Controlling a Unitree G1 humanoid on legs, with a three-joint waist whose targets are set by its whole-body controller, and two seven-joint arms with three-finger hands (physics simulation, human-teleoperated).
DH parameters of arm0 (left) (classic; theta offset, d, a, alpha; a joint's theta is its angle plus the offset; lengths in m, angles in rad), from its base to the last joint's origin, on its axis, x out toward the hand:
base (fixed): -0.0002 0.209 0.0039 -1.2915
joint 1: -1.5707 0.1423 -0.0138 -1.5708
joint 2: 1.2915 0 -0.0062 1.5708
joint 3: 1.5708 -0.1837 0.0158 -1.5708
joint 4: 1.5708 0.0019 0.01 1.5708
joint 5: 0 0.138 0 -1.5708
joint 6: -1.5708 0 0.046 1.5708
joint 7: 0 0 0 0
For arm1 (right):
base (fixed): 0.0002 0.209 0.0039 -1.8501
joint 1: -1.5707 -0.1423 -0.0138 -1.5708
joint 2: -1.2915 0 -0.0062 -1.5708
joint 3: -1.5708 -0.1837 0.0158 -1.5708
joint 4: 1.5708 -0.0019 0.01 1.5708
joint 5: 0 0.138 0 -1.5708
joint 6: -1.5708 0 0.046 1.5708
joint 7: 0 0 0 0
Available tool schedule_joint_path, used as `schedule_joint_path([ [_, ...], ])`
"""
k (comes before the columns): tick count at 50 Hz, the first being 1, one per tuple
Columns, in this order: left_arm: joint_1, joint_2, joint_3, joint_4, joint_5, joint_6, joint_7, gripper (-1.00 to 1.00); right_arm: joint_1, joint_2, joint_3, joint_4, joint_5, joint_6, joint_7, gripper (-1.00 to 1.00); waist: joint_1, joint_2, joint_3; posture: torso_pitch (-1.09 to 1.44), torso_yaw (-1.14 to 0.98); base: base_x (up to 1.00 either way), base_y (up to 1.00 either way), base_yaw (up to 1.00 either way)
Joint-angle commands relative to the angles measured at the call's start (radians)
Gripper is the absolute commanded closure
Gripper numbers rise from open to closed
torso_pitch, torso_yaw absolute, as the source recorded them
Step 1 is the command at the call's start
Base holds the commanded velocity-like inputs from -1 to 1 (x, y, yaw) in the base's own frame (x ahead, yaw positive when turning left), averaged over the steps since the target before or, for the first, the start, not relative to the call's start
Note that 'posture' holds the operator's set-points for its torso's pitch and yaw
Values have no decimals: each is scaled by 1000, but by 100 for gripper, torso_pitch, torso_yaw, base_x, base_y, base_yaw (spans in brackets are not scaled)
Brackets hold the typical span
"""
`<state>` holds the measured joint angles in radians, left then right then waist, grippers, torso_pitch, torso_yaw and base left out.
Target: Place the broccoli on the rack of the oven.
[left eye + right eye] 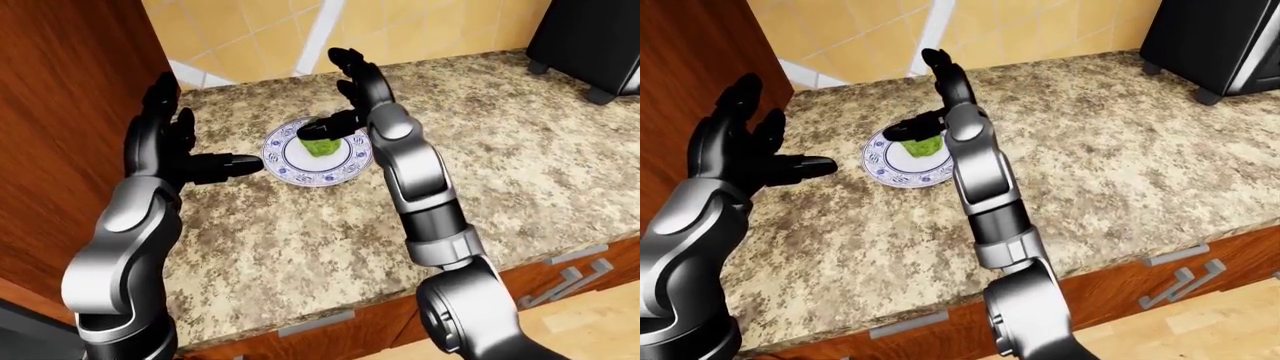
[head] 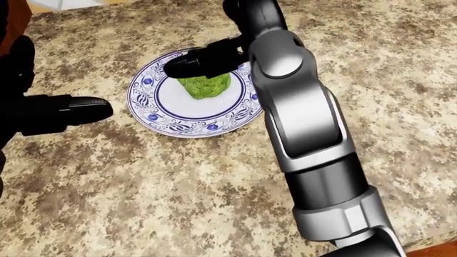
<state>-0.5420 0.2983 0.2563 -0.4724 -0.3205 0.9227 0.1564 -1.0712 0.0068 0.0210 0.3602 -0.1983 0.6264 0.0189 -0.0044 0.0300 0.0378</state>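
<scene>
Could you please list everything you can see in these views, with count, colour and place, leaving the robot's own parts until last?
broccoli: one, green, on the plate, under the right hand's thumb.
plate: one, white with blue patterned rim, on the counter near the wall.
counter: one, speckled brown granite, fills the middle.
black appliance: one, top right, standing on the counter.
wood cabinet side: one, reddish brown, left edge.
tiled wall: yellow, top.
drawer handles: grey, below the counter edge.
left hand: black, open, left of the plate.
right hand: black, fingers open over the broccoli.
</scene>
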Motion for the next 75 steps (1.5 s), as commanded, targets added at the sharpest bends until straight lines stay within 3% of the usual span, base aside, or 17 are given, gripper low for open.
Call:
schedule_joint_path([
  [1,-28,11,10,-32,1,-27,1,-100,-36,-4,-4,-35,-7,-40,-8,-71,-1,4,-28,0,0,0,0,0],
  [30,-27,9,9,-33,3,-24,-1,-100,10,19,7,83,-56,-136,-18,-71,-2,6,-32,0,0,0,0,0],
  [75,-24,6,4,-24,5,-37,-1,-100,-78,33,-2,367,-58,-257,-55,-70,-3,10,-35,0,0,0,0,0],
])
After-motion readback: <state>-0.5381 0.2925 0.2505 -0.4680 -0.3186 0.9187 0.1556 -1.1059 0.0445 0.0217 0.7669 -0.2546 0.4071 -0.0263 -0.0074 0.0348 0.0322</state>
